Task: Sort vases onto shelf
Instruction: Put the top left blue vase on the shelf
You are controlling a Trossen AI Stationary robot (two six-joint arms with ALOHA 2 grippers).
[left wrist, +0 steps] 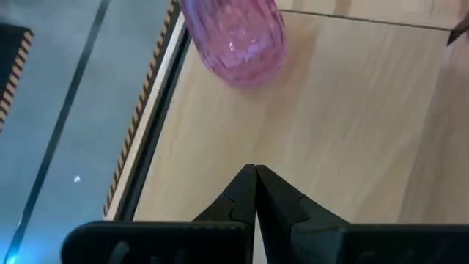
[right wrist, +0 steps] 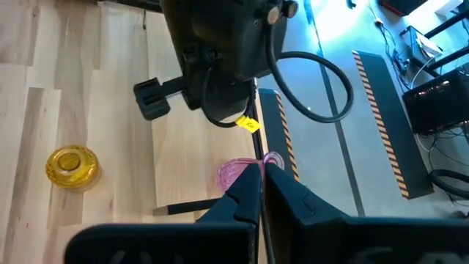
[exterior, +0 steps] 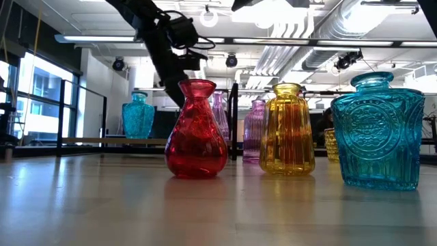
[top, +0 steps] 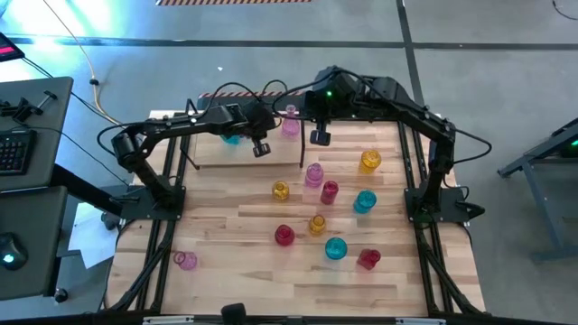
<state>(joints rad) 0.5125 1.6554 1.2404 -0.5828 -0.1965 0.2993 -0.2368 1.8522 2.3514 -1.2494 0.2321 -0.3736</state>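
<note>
From above we see both grippers, left [top: 262, 150] and right [top: 320, 137], pressed together and empty over the black-rod, wooden-plank shelf [top: 212, 152], which holds a cyan glass vase [top: 231, 137] and a pink glass vase [top: 290, 125]. About ten vases remain on the tabletop [top: 226, 271]. At table height, a cyan vase waits nearest (most work remains, we judge).

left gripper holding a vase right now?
No: in the left wrist view the left gripper has its fingers pressed together with nothing between them, and the pink vase stands apart on the shelf plank.
</note>
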